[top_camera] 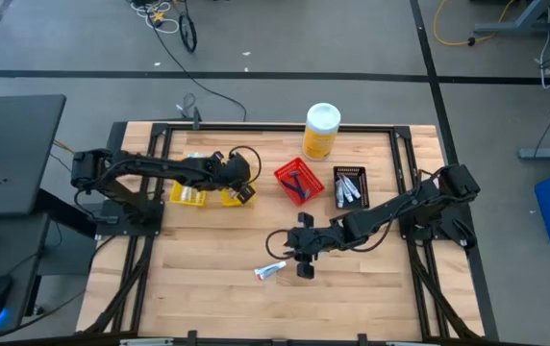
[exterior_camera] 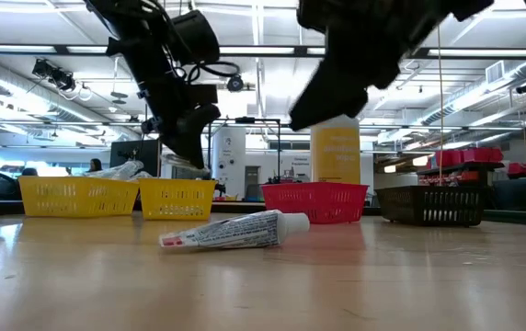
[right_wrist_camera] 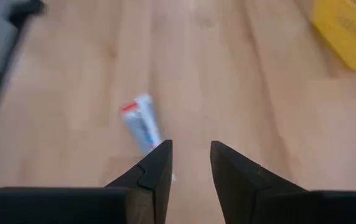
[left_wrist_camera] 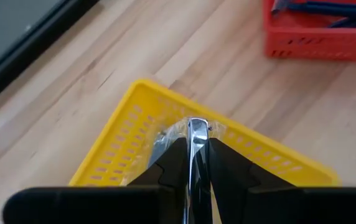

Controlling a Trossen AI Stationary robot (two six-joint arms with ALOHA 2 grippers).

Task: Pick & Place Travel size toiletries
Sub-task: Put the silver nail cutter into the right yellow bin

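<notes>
Wood-slat table (top_camera: 208, 288), both arms working. Leftmost: two yellow perforated plastic bins (top_camera: 187, 193) side by side, the second yellow bin (top_camera: 233, 197) under the left gripper (top_camera: 244, 192). Left gripper clenched on a small shiny metal item (left_wrist_camera: 196, 134), held over the yellow bin's rim (left_wrist_camera: 128, 118) per the left wrist view; low view shows it above the bin, not down inside. To do this drop well: lower until the item sits clearly inside the walls, then release; letting go at the rim risks it sliding out onto the table.

Centre: red perforated plastic bin (top_camera: 297, 182) with dark-handled slim items inside, probably razors. Behind it a tall yellow canister with white lid (top_camera: 321, 130). Next, a black mesh bin (top_camera: 350, 186) holding pale slim items, too small to name.

Front centre: small white toothpaste tube with white cap lying flat on the bare wood, apart from all the bins. Right gripper (top_camera: 302, 258) hovers just beside and above it, fingers spread and empty; right wrist view shows the tube (right_wrist_camera: 142, 124) ahead and off to one side of the fingers (right_wrist_camera: 156, 171), not between them. Needs shifting sideways to straddle the tube across its narrow width, then descend close to the wood before closing, since a flat tube slips easily.
</notes>
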